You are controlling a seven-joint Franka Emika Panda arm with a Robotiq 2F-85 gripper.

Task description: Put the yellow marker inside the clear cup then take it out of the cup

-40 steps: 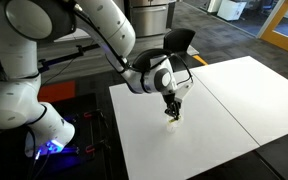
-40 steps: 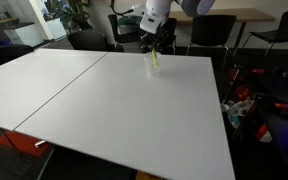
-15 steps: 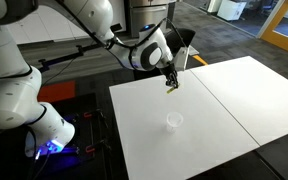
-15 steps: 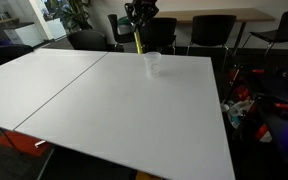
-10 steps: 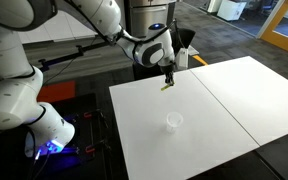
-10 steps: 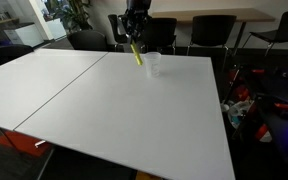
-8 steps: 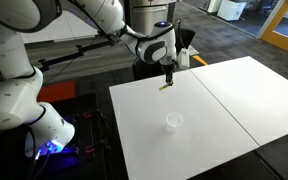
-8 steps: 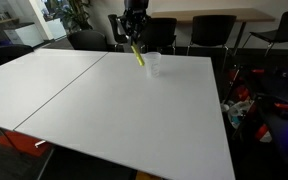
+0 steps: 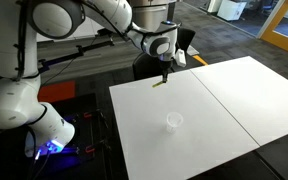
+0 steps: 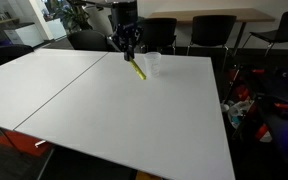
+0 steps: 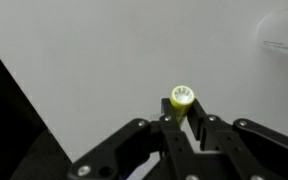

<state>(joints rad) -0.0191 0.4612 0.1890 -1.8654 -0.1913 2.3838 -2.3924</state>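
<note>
My gripper (image 9: 164,77) is shut on the yellow marker (image 9: 160,84), which hangs tilted from the jaws above the white table near its far edge. In an exterior view the marker (image 10: 137,70) points down toward the table below the gripper (image 10: 129,55). In the wrist view the marker's round end (image 11: 182,97) sticks out between the closed fingers (image 11: 183,118). The clear cup (image 9: 172,121) stands empty and upright in the middle of the table, well apart from the gripper; it also shows in an exterior view (image 10: 153,63) and at the wrist view's top right edge (image 11: 284,35).
The white table (image 9: 214,110) is made of two panels with a seam. Its edge (image 11: 24,90) lies close under the gripper, with dark floor beyond. Black office chairs (image 10: 209,30) stand behind the table. The robot base (image 9: 24,110) stands beside the table.
The gripper has carried the marker out of the cup, up and away toward the table's far edge. The cup stays in place, empty.
</note>
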